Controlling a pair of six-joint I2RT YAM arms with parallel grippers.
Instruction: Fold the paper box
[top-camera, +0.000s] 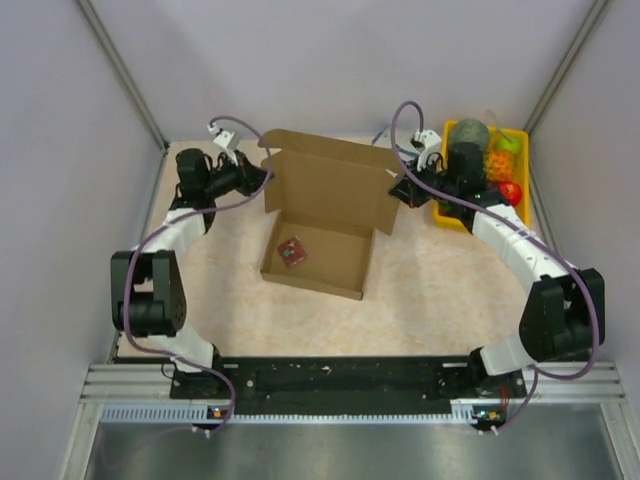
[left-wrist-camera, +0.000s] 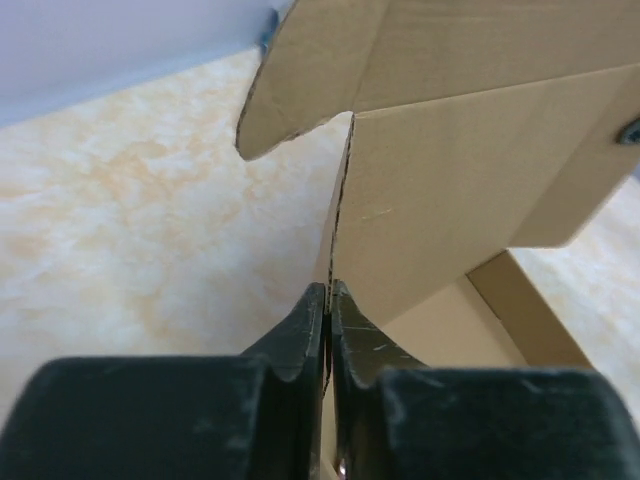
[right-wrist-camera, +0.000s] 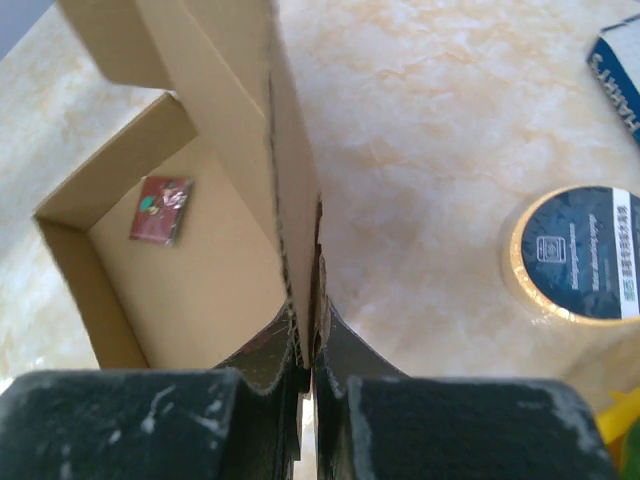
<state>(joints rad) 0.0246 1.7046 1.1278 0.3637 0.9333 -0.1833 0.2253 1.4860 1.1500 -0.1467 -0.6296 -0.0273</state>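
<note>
The paper box (top-camera: 320, 235) is a brown cardboard tray lying open mid-table, its lid (top-camera: 335, 180) standing up along the far side. At the box's far left corner my left gripper (top-camera: 266, 178) is shut on the thin edge of the cardboard; the left wrist view shows that edge (left-wrist-camera: 340, 200) pinched between the black fingers (left-wrist-camera: 329, 290). My right gripper (top-camera: 397, 190) is at the far right corner, shut on the raised lid's right side flap (right-wrist-camera: 295, 200), which runs into its jaws (right-wrist-camera: 308, 330). A small red packet (top-camera: 292, 251) (right-wrist-camera: 160, 208) lies on the box floor.
A yellow tray (top-camera: 524, 140) of fruit stands at the back right, close behind the right arm. A roll of tape (right-wrist-camera: 575, 255) and a blue-and-white carton (right-wrist-camera: 620, 70) lie on the table right of the box. White walls enclose the table on three sides.
</note>
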